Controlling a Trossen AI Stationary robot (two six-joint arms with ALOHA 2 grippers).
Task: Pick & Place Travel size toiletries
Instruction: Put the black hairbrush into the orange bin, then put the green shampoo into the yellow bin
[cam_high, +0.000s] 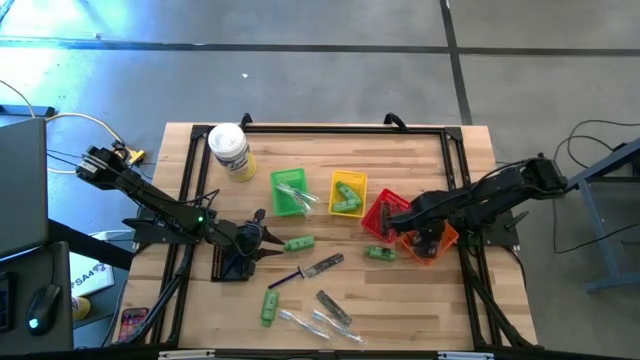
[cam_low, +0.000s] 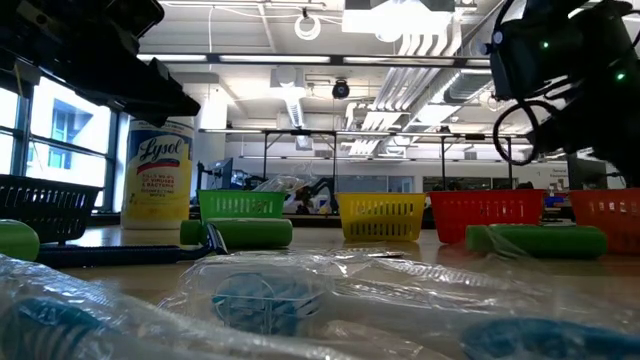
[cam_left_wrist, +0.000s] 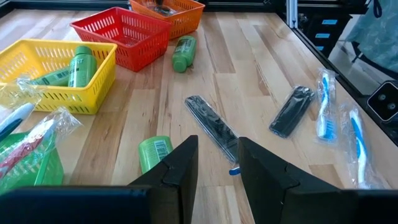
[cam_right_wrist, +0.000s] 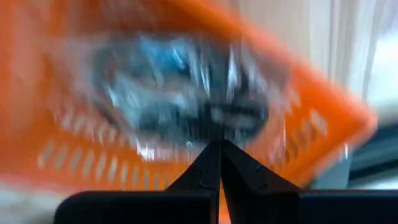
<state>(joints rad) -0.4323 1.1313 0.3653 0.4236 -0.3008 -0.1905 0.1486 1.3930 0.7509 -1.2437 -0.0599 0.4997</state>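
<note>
Right tool (cam_right_wrist: 220, 163) over orange mesh basket (cam_right_wrist: 323, 134)

Bare bench (cam_high: 430, 310) lies open toward 4 and 5 o'clock, and a broad strip stays free along 12 o'clock behind the green basket (cam_high: 289, 190) and yellow basket (cam_high: 348, 193). The middle is cluttered: green bottles (cam_high: 299, 243), a dark blue razor (cam_high: 290, 276), dark grey pieces (cam_high: 325, 265) and clear packets (cam_high: 322, 325) spread toward 6 o'clock. At 3 o'clock the red basket (cam_high: 380, 213) and orange basket (cam_high: 440, 243) sit under the right arm; the white jar (cam_high: 230, 152) blocks 11 o'clock.
</note>
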